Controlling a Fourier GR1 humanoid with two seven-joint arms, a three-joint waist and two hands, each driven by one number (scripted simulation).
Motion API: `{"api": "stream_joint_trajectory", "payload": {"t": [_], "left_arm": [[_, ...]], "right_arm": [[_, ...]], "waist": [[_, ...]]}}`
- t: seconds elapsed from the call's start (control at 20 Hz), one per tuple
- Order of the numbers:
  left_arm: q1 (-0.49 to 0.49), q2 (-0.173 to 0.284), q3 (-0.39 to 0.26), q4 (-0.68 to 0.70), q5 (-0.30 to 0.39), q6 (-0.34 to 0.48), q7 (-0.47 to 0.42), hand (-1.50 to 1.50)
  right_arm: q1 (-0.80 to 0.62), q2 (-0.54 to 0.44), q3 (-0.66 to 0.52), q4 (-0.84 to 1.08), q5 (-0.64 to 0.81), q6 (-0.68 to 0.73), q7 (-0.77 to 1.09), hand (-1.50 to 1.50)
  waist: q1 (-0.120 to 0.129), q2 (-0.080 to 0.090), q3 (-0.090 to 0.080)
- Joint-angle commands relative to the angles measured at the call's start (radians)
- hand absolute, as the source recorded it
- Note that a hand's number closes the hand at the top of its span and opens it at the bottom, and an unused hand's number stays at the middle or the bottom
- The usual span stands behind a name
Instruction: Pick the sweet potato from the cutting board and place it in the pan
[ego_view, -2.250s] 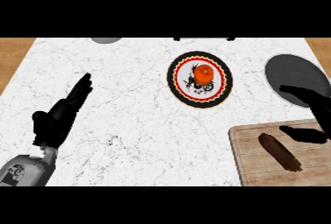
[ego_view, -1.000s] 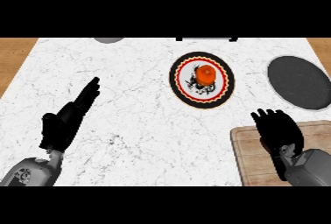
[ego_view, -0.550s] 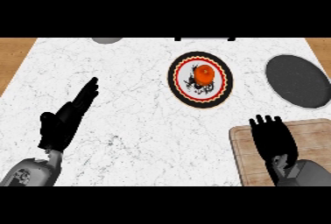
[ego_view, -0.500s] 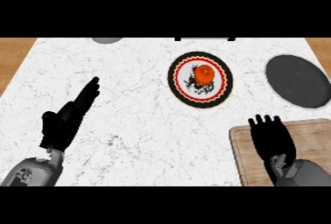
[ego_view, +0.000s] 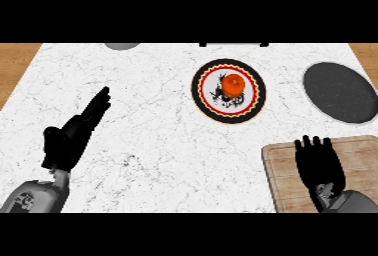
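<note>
**Sweet potato hidden under your right hand**

Sweet potato first: you cannot see it in the head view. If it is on the board, it lies beneath your right hand, so judge its long axis as unknown.

Largest to smallest, you have the white marble surface (ego_view: 162, 150) spanning the view. On its near right corner sits the wooden cutting board (ego_view: 284, 170). Beyond the board, toward the far right, is the dark round pan (ego_view: 339, 92), a narrow gap from the board. Left of the pan stands a patterned plate (ego_view: 229, 91) carrying something orange.

Your right hand (ego_view: 319, 165) lies over the board, fingers straight and pointing away from you, not curled round anything you can see. Your left hand (ego_view: 72, 137) rests open at the left, fingers straight.

The right hand is the nearer one; the pan lies ahead of it, slightly to its right.
</note>
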Motion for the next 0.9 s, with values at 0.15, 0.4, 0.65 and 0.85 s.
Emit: {"api": "stream_joint_trajectory", "payload": {"t": [0.15, 0.4, 0.65, 0.85], "left_arm": [[0.035, -0.035, 0.036, -0.024, -0.046, -0.031, 0.013, 0.0], [0.026, -0.07, 0.041, -0.066, -0.066, -0.042, 0.051, 0.0], [-0.036, -0.07, 0.072, -0.011, -0.075, -0.055, 0.072, 0.0], [0.081, -0.08, 0.067, -0.025, -0.082, -0.093, -0.047, 0.0]], "right_arm": [[-0.054, 0.068, -0.033, 0.174, 0.12, -0.062, -0.089, -1.5], [0.029, 0.042, -0.022, 0.085, 0.143, -0.003, -0.136, 1.5], [0.01, 0.028, -0.025, 0.231, 0.162, -0.072, -0.256, 1.5], [0.044, 0.019, -0.045, 0.215, 0.178, -0.099, -0.294, 1.5]], "waist": [[0.006, 0.001, 0.0], [0.002, -0.001, 0.0], [0.002, 0.001, 0.0], [0.003, 0.0, 0.0]]}}
